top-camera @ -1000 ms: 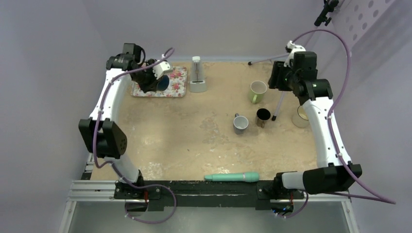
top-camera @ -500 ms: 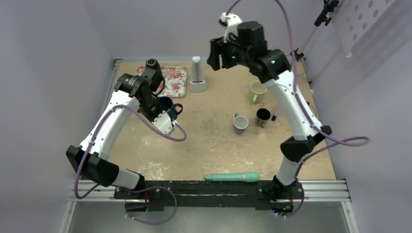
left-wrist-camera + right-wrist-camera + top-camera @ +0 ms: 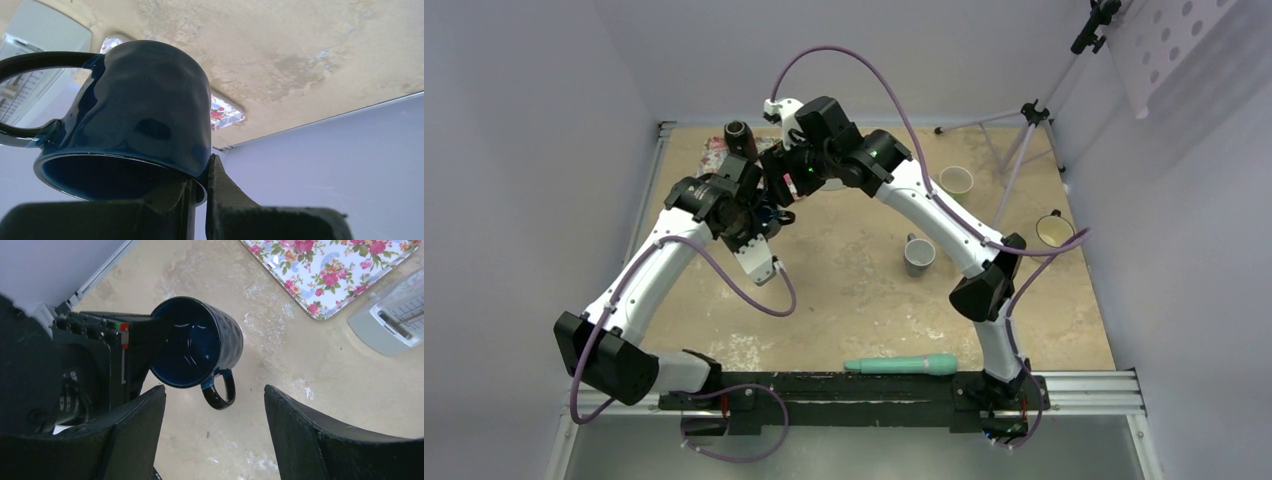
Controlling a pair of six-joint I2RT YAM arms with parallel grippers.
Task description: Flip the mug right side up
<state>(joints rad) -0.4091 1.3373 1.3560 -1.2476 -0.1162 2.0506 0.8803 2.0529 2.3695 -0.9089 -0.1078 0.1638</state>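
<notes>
White links (image 3: 646, 272), black joints (image 3: 984, 292), purple cables (image 3: 832, 49), black right end effector (image 3: 214, 392).

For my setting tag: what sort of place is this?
Likely a robotics lab cell: plain lilac walls box in a worn tabletop, with a tripod stand at its far edge.

right end effector (image 3: 212, 392) swung over to blue mug (image 3: 192, 342), jaws wider

Left arm (image 3: 646, 272): base at lower left of frame, elbow bent outward, forearm angled to upper centre. Left pincer (image 3: 199, 172): jaws clamped on mug (image 3: 145, 115) rim. Right arm (image 3: 929, 205): arched from lower right to upper centre. Right pincer (image 3: 214, 392): jaws spread wide, gripping nothing.
</notes>
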